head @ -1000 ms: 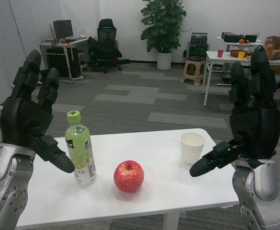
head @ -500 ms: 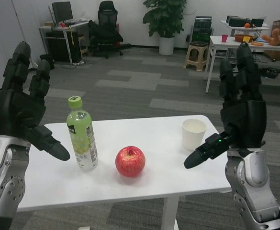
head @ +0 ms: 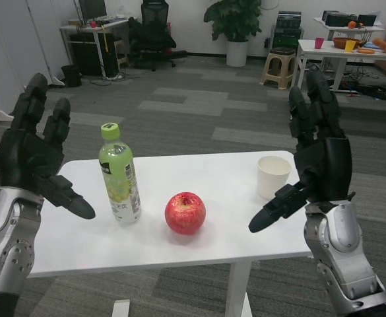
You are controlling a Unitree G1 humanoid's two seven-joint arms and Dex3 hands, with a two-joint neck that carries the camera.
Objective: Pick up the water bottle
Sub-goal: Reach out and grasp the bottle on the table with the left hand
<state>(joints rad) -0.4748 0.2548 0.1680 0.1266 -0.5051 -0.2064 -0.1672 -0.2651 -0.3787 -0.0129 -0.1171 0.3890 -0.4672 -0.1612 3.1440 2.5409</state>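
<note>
Standing upright at the white tabletop's (head: 179,251) left, the green-capped clear plastic water bottle (head: 120,174) sits just right of the empty, spread left hand (head: 34,155), while the right hand (head: 315,162) hovers likewise splayed.

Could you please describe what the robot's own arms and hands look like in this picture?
Both forearms are silver metal shells with rounded housings, dotted with small round screw holes near the wrists. The left hand and right hand are matte black, built of blocky, segmented fingers with rounded tips and a broad, flat palm section. No loose cables or printed markings are visible on either arm.
</note>
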